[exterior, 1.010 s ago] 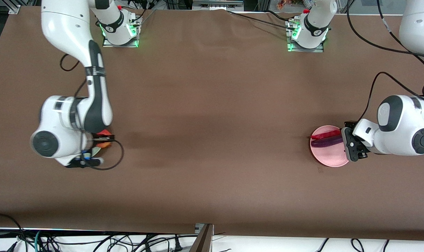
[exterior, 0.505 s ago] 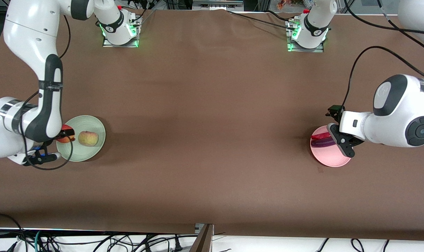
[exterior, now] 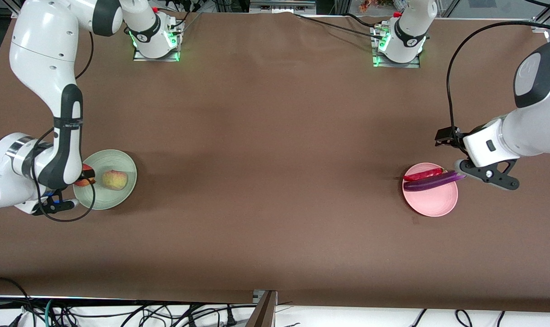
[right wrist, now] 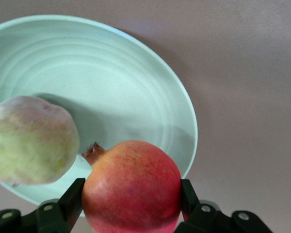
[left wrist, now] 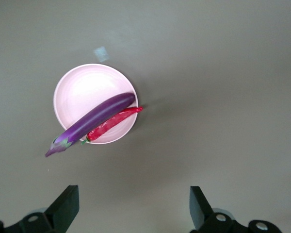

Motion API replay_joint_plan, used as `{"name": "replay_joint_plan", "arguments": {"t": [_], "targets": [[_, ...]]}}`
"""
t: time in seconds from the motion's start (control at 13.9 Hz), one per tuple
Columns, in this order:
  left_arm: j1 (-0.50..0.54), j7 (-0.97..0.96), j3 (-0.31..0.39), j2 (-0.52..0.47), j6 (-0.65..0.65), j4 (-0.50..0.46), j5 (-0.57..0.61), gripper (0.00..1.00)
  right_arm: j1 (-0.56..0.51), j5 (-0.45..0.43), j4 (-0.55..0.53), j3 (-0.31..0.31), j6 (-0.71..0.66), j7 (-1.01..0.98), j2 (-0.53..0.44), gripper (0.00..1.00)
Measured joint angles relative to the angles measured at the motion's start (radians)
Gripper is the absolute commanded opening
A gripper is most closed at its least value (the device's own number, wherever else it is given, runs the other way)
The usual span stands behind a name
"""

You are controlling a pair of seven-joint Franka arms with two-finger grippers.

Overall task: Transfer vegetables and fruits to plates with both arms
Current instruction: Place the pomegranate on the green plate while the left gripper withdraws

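The pale green plate (exterior: 120, 196) lies toward the right arm's end of the table with the pale yellow-pink peach (exterior: 115, 180) on it. My right gripper (exterior: 89, 174) is shut on the small round red fruit (exterior: 83, 181) at that plate's rim. In the right wrist view the red fruit (right wrist: 133, 187) sits between the fingers (right wrist: 72, 196), beside the peach (right wrist: 31, 141) and over the green plate (right wrist: 111, 87). The pale pink plate (exterior: 431, 202) holds the purple eggplant (exterior: 431, 181) and the red chili (exterior: 422, 174). My left gripper (exterior: 488, 175) is open and empty, raised beside the pink plate (left wrist: 82, 90).
The eggplant's (left wrist: 94, 121) cap end sticks out past the pink plate's rim, and the chili (left wrist: 114, 124) lies against it. Brown tablecloth stretches between the two plates. The arm bases (exterior: 157, 41) stand along the table's back edge.
The right arm has swung toward its end of the table, uncovering the green plate and peach. The left gripper has lifted off the pink plate and drawn away from the eggplant.
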Motion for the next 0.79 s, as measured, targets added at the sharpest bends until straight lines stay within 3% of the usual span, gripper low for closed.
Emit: {"name": "replay_joint_plan", "arguments": {"t": [0.07,0.14,0.29,0.5,0.65,0.79], "targets": [[0.0,-0.024,0.006,-0.001,0.0,0.024,0.0,1.0,-0.005,0.003,-0.008,0.012,0.015,0.0,0.001,0.86],[-0.006,-0.035,0.02,-0.007,0.0,0.045,0.0,1.0,-0.013,0.009,-0.012,0.024,0.028,0.0,0.001,1.0],[-0.084,-0.047,0.118,-0.049,-0.001,0.061,0.0,1.0,-0.041,0.024,-0.012,0.048,0.037,0.0,0.001,1.0],[-0.309,-0.112,0.372,-0.179,0.05,-0.015,0.0,1.0,-0.063,0.029,0.021,0.055,0.008,-0.001,-0.013,1.0],[-0.339,-0.117,0.423,-0.303,0.178,-0.157,-0.001,1.0,-0.061,0.03,0.071,0.056,-0.065,-0.001,-0.027,1.0],[-0.347,-0.119,0.469,-0.41,0.198,-0.279,-0.04,1.0,-0.058,0.03,0.117,0.06,-0.127,-0.001,-0.041,1.0]]}}
